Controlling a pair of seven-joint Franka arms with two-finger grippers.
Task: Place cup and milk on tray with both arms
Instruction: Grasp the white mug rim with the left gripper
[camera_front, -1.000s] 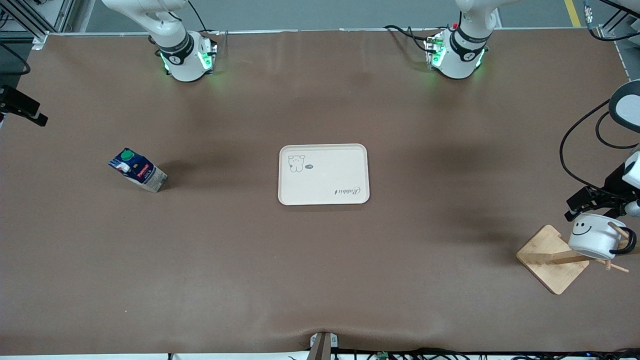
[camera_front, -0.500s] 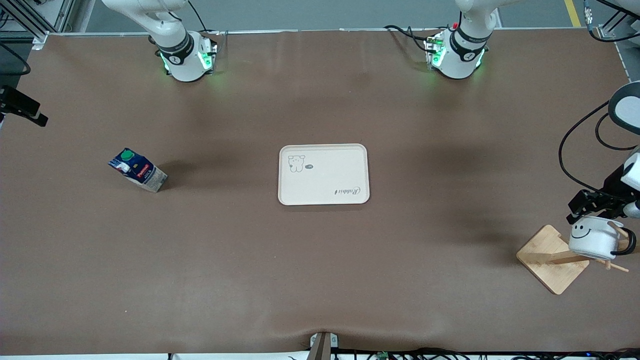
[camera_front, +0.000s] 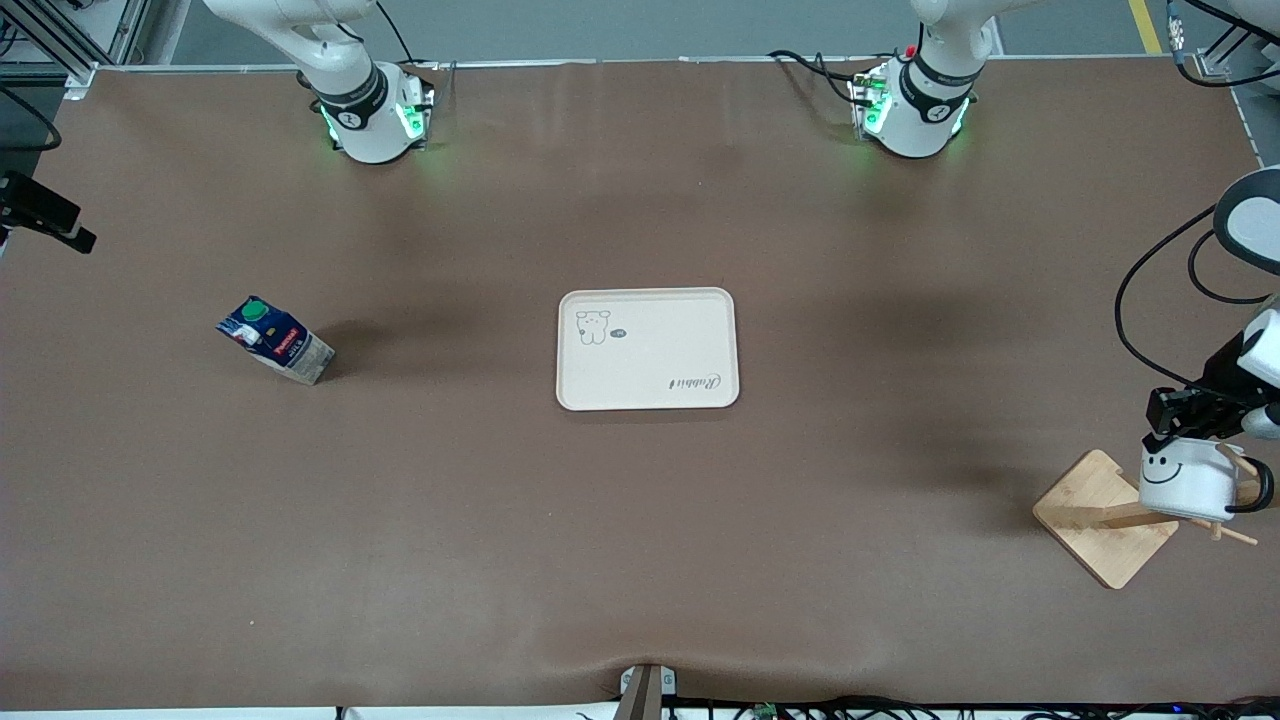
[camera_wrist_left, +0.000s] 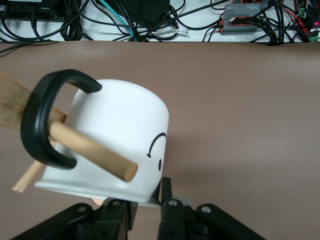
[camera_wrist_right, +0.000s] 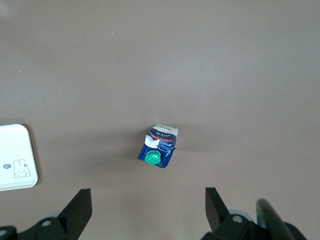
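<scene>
The cup (camera_front: 1188, 480) hangs by its black handle (camera_wrist_left: 40, 120) on a peg (camera_wrist_left: 95, 152) of a wooden stand at the left arm's end of the table. My left gripper (camera_front: 1185, 425) straddles the cup's rim (camera_wrist_left: 100, 187). One finger (camera_wrist_left: 166, 192) lies against the outer wall, the other (camera_wrist_left: 120, 217) sits under the rim, and the gap between them is narrow. The milk (camera_front: 275, 340) stands on the table toward the right arm's end. My right gripper (camera_wrist_right: 147, 200) hangs high over the milk (camera_wrist_right: 159, 150), wide open and empty. The tray (camera_front: 648, 348) lies at mid-table, bare.
The wooden stand's square base (camera_front: 1095, 520) sits near the table's edge at the left arm's end. A black cable (camera_front: 1135, 300) loops beside the left arm. A corner of the tray (camera_wrist_right: 17, 157) shows in the right wrist view.
My left gripper has moved down onto the cup's rim. The cup has swung from tilted to more upright on its peg. The milk and tray have not moved.
</scene>
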